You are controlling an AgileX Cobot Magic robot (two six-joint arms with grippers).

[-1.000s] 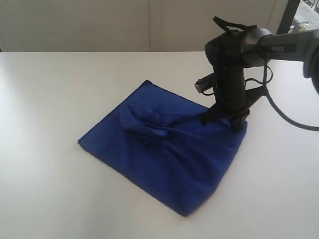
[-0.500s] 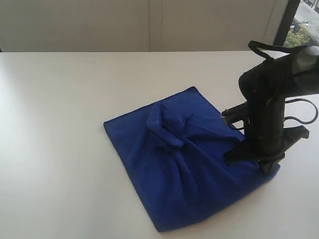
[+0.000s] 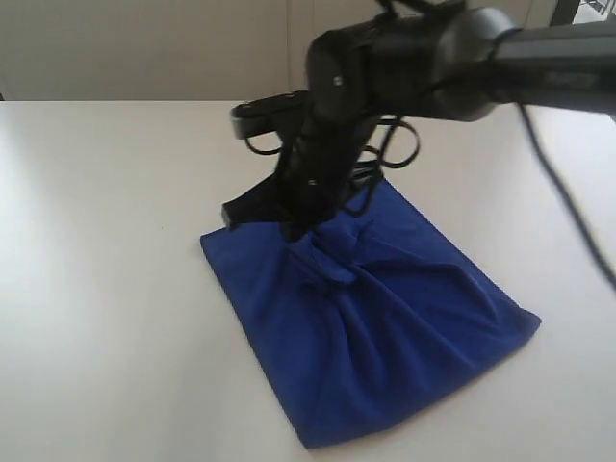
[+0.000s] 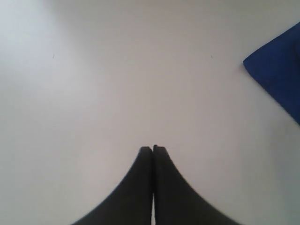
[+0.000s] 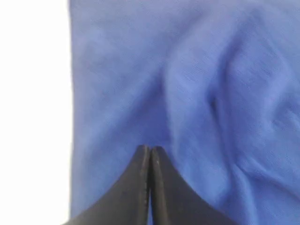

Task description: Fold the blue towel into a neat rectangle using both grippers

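On the white table point(image 3: 96, 289), a little right of the middle in the exterior view, the blue towel point(image 3: 414, 327) lies as a skewed four-sided sheet, flat at its edges but not yet a neat rectangle. A bunched ridge point(image 3: 324, 262) rises near its far left part, and creases fan out from that knot across the cloth, so the fabric looks gathered there rather than laid smooth.

Reaching across the middle from the right side, the right gripper point(image 3: 292, 227) points down at the towel's far edge, just beside the ridge. Its wrist view shows the two black fingers pressed together, tip against tip, with blue cloth filling the background beneath them and bare table along one side. No fold of cloth shows between the tips, so the claw reads as closed on nothing, hanging over the towel near its border. That spot makes sense as a judgement: the knot is what spoils the shape, and an edge beside it is where a pinch could pull the cloth flat.

Off the exterior view altogether, the left gripper point(image 4: 153, 149) appears only in its own wrist view, fingers likewise pressed together over bare table, with a towel corner point(image 4: 277, 75) well apart from them. It seems parked clear of the cloth, leaving the other arm room to work
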